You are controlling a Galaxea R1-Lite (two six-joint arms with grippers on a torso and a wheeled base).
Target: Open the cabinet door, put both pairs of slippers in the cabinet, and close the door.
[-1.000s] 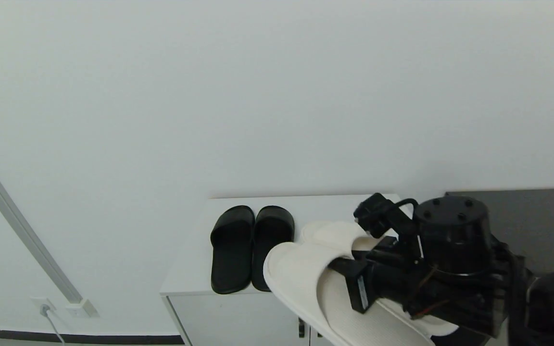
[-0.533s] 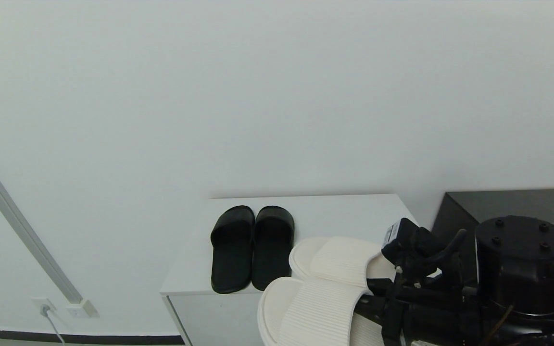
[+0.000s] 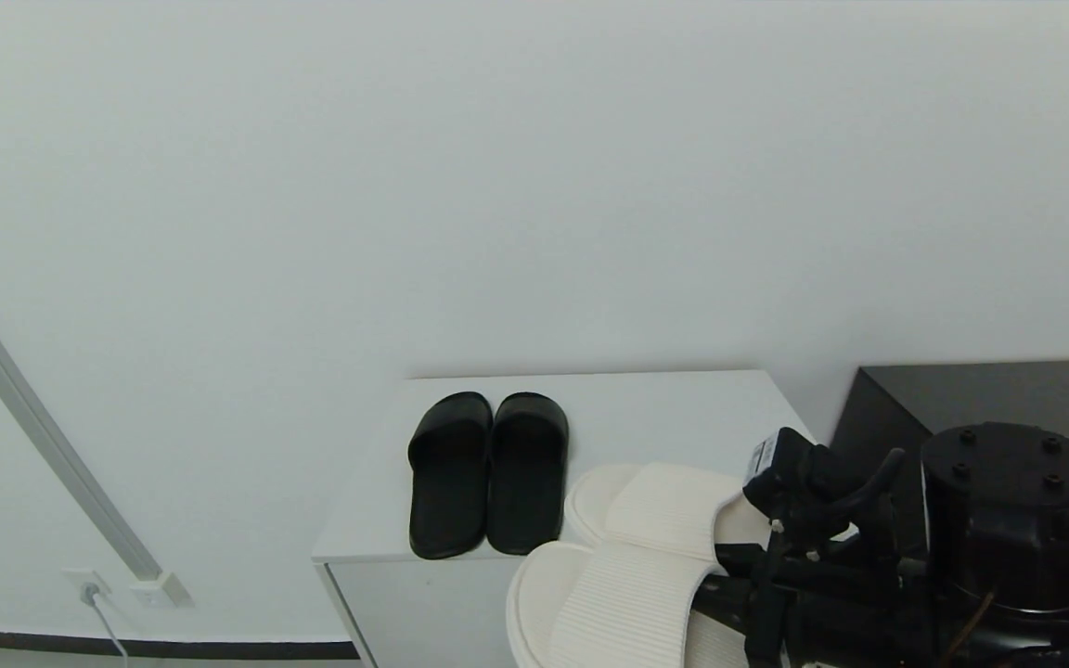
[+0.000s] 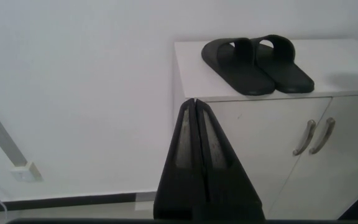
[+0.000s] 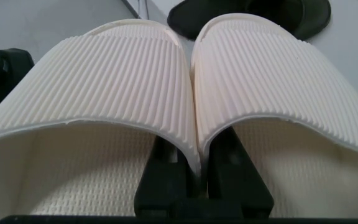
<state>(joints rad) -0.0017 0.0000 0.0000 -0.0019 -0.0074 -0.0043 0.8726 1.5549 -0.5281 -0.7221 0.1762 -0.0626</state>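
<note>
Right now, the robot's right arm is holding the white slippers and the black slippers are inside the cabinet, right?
Not quite. The black slippers lie on top of the cabinet, not inside it, as the head view shows. The rest is right: the right arm's fingers hold the white slippers.

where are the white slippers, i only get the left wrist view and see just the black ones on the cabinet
Observer: The right gripper holds the white slippers in front of the cabinet, on its right side, next to the black pair.
Operator: both of them or just one
Observer: Both. The right wrist view shows one jaw under each strap, pinching the two inner strap walls together, so the slippers sit side by side.
</note>
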